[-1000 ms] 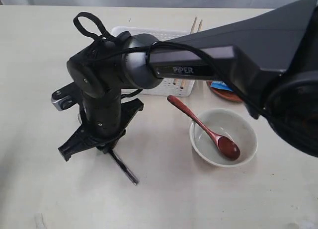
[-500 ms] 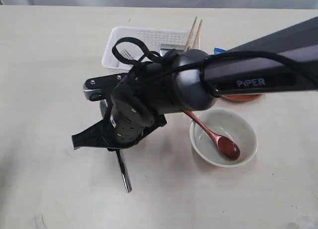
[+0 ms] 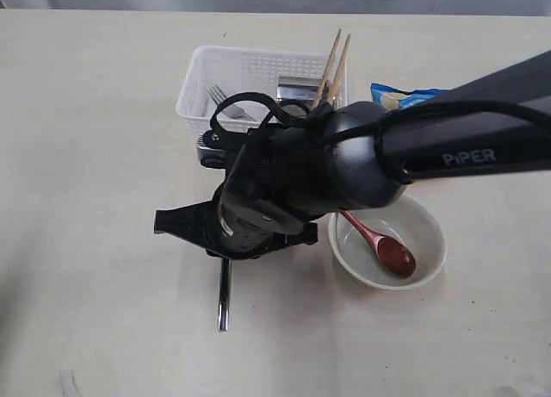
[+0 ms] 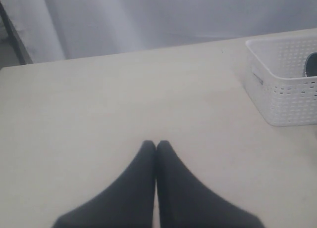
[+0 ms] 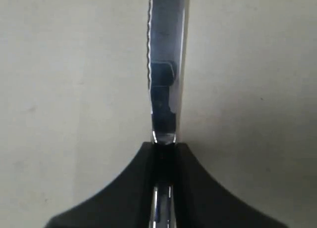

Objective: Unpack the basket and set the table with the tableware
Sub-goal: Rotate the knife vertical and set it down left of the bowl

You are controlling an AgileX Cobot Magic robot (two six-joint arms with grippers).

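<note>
right jaws: clamped on knife (image 3: 224,298) | knife axis: basket-to-near-edge, blade toward basket (image 3: 250,70) | left jaws: together

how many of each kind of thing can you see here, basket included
basket: 1
fork: 1
cup: 1
chopsticks: 2
knife: 1
spoon: 1
bowl: 1
chip bag: 1
total: 9
More may sit hidden behind the arm.
</note>
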